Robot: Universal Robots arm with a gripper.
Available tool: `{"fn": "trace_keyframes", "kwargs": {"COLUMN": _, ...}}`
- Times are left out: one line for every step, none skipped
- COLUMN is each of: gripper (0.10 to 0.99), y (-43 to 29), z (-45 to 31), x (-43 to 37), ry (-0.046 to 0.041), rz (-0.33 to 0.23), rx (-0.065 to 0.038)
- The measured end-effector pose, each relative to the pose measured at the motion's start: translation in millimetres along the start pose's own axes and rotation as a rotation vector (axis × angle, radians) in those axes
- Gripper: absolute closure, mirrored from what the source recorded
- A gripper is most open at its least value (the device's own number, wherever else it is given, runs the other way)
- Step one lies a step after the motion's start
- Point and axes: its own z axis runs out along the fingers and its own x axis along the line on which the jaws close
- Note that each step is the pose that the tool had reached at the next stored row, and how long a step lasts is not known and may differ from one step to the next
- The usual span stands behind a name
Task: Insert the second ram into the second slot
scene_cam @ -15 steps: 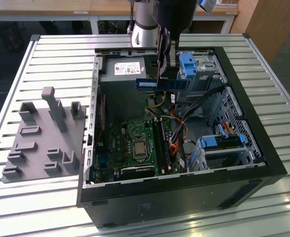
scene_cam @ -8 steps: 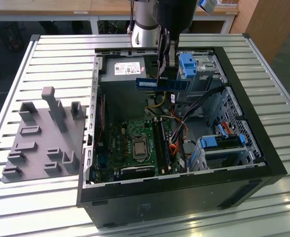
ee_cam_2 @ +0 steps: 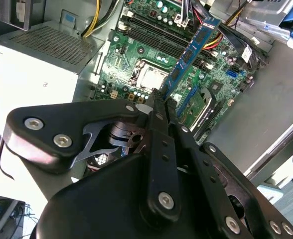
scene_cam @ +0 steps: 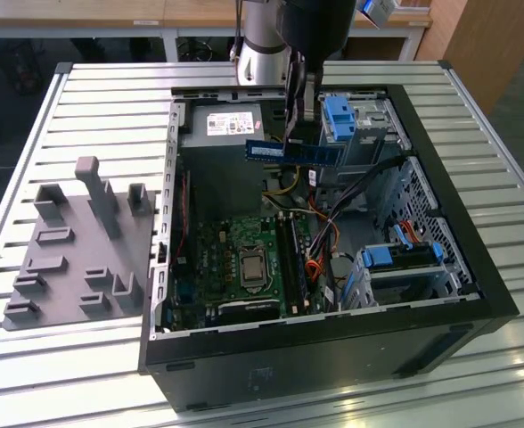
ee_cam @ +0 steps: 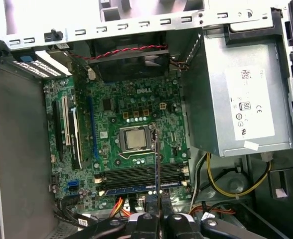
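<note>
1. My black-fingered gripper (scene_cam: 290,134) pinches the long, thin dark-blue memory stick (scene_cam: 293,152) by its upper edge, aloft over the far part of the open black computer case (scene_cam: 333,357).
2. The risk, I judge: it lies crosswise to the black motherboard slots (scene_cam: 290,259). Lowered so, it jams or snags the loose cables (scene_cam: 320,227).
3. Its long axis is level, running across the exterior view's left to right.

An open computer case (scene_cam: 315,367) and a grey moulded tray (scene_cam: 66,250) sit side by side on a slatted metal bench (scene_cam: 110,98).
</note>
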Motion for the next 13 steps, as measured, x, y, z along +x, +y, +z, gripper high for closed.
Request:
{"fn": "trace_keyframes", "kwargs": {"gripper": 0.949, "y": 0.0, "z": 0.0, "x": 0.0, "ry": 0.0002, "rz": 0.004, "rx": 0.000}}
{"fn": "trace_keyframes", "kwargs": {"gripper": 0.949, "y": 0.0, "z": 0.0, "x": 0.0, "ry": 0.0004, "rz": 0.009, "rx": 0.000}}
{"fn": "trace_keyframes", "kwargs": {"gripper": 0.949, "y": 0.0, "z": 0.0, "x": 0.0, "ry": 0.0005, "rz": 0.014, "rx": 0.000}}
{"fn": "trace_keyframes", "kwargs": {"gripper": 0.949, "y": 0.0, "z": 0.0, "x": 0.0, "ry": 0.0006, "rz": 0.019, "rx": 0.000}}
{"fn": "trace_keyframes", "kwargs": {"gripper": 0.949, "y": 0.0, "z": 0.0, "x": 0.0, "ry": 0.0008, "rz": 0.024, "rx": 0.000}}
{"fn": "trace_keyframes", "kwargs": {"gripper": 0.949, "y": 0.0, "z": 0.1, "x": 0.0, "ry": 0.0009, "rz": 0.033, "rx": 0.000}}
{"fn": "trace_keyframes", "kwargs": {"gripper": 0.949, "y": 0.0, "z": 0.1, "x": 0.0, "ry": 0.0011, "rz": 0.038, "rx": 0.000}}
{"fn": "trace_keyframes", "kwargs": {"gripper": 0.949, "y": 0.0, "z": 0.1, "x": 0.0, "ry": 0.0012, "rz": 0.045, "rx": 0.000}}
{"fn": "trace_keyframes", "kwargs": {"gripper": 0.949, "y": 0.0, "z": 0.1, "x": 0.0, "ry": 0.0012, "rz": 0.056, "rx": 0.000}}
{"fn": "trace_keyframes", "kwargs": {"gripper": 0.949, "y": 0.0, "z": 0.2, "x": 0.0, "ry": 0.0013, "rz": 0.070, "rx": 0.000}}
{"fn": "trace_keyframes", "kwargs": {"gripper": 0.949, "y": 0.0, "z": 0.2, "x": 0.0, "ry": 0.0014, "rz": 0.086, "rx": 0.000}}
{"fn": "trace_keyframes", "kwargs": {"gripper": 0.949, "y": 0.0, "z": 0.3, "x": 0.0, "ry": 0.0016, "rz": 0.103, "rx": 0.000}}
{"fn": "trace_keyframes", "kwargs": {"gripper": 0.949, "y": 0.0, "z": 0.3, "x": 0.0, "ry": 0.0018, "rz": 0.119, "rx": 0.000}}
